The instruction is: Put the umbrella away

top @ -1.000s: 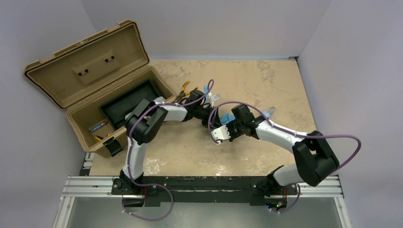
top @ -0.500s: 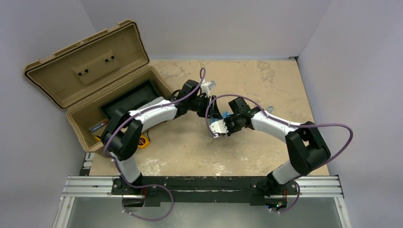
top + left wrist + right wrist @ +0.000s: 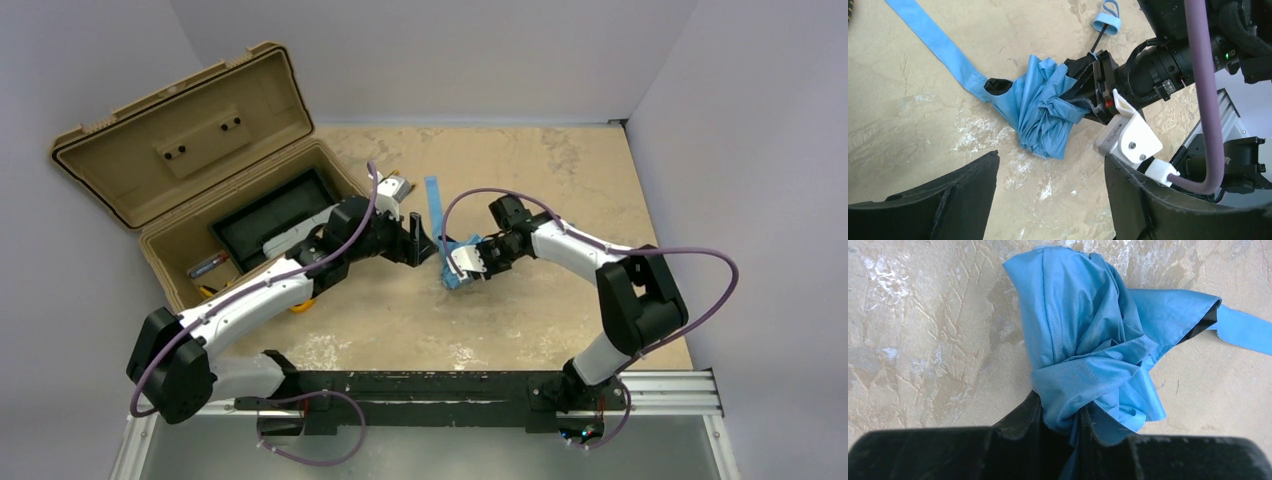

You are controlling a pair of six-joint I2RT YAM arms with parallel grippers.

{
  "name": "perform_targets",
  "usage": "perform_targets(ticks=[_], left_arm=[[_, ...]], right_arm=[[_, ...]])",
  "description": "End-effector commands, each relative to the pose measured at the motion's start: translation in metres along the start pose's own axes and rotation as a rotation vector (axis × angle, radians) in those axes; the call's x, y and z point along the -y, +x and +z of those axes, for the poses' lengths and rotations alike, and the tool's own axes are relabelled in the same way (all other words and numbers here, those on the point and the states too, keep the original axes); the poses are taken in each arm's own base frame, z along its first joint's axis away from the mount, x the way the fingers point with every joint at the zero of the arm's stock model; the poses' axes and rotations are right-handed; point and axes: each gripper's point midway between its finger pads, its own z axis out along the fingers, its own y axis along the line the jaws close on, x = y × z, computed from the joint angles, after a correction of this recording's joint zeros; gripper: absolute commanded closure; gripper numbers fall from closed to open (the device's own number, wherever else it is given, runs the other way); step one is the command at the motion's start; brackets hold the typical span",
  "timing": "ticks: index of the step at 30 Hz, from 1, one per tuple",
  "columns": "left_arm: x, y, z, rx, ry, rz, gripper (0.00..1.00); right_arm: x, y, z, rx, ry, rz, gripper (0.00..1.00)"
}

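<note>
The umbrella (image 3: 1083, 340) is a crumpled sky-blue bundle lying on the table, and its long flat strap (image 3: 433, 200) stretches away toward the back. My right gripper (image 3: 1060, 415) is shut on the bundle's near end, with fabric pinched between its black fingers. The top view shows the umbrella (image 3: 452, 280) under the right gripper (image 3: 472, 255) at mid-table. My left gripper (image 3: 1050, 160) hovers open just short of the bundle (image 3: 1043, 115), nothing between its fingers. The blue wrist loop (image 3: 1105, 20) lies beyond the right gripper (image 3: 1093, 85).
An open tan toolbox (image 3: 165, 255) stands at the back left with its lid up, a black tray (image 3: 275, 210) and small items inside. A yellow object (image 3: 300, 305) lies by the box's front corner. The left arm stretches across in front of the box.
The left gripper has opened and drawn back to the left, off the umbrella. The strap now lies stretched out on the table. The right gripper has stayed in place, still holding the bundle.
</note>
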Motion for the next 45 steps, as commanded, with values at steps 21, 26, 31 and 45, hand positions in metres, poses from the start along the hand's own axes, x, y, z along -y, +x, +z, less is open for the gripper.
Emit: perform_targets(ticks=[21, 26, 31, 45], left_arm=[[0.045, 0.064, -0.018, 0.097, 0.124, 0.931, 0.17], [0.054, 0.076, 0.032, -0.021, 0.081, 1.079, 0.17], [0.047, 0.071, 0.08, -0.048, -0.045, 1.167, 0.16], [0.003, 0.104, 0.111, -0.238, -0.118, 1.154, 0.27]], right_arm=[[-0.111, 0.022, 0.033, -0.098, -0.687, 0.529, 1.0], [-0.106, 0.023, 0.043, -0.1, -0.705, 0.567, 1.0], [-0.104, 0.023, 0.047, -0.1, -0.734, 0.585, 1.0], [-0.098, 0.02, 0.051, -0.069, -0.735, 0.574, 1.0]])
